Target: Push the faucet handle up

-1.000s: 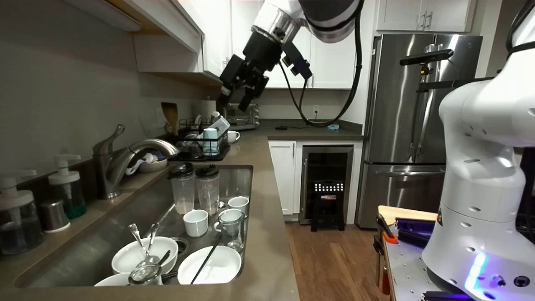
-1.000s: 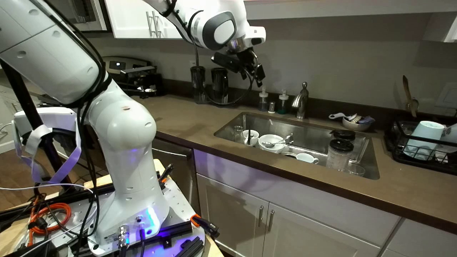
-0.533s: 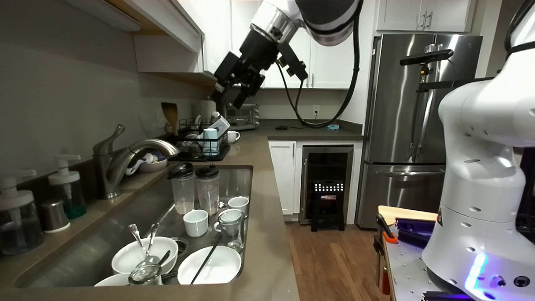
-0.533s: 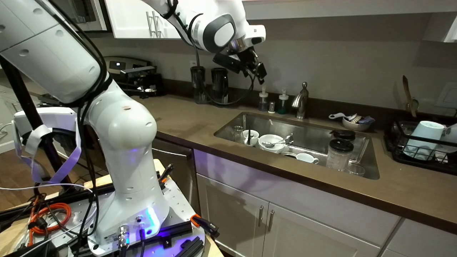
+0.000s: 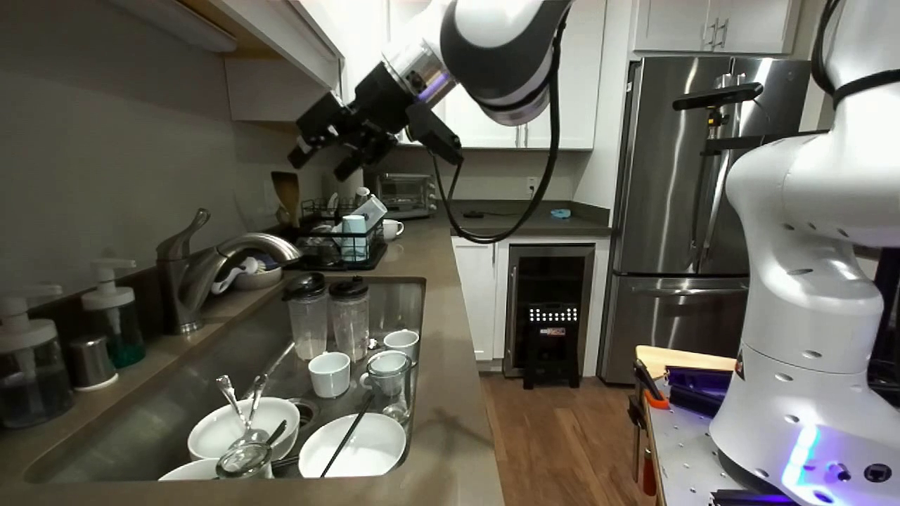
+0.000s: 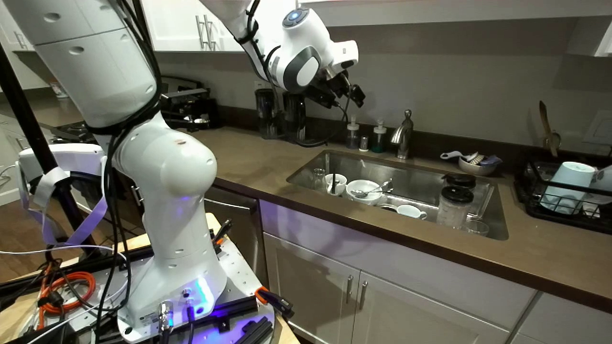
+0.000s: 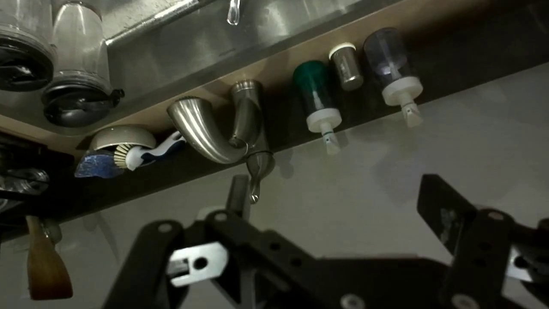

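Gripper [image 5: 321, 163] spread wide, nothing in it, hanging higher than the faucet spout [image 5: 261, 246]; the faucet handle [image 5: 188, 233] slants up from that spout's base, below the tool, so a descent looks due!

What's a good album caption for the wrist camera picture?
Upside-down view: open gripper in front; beyond it, the faucet handle and a scrub brush.
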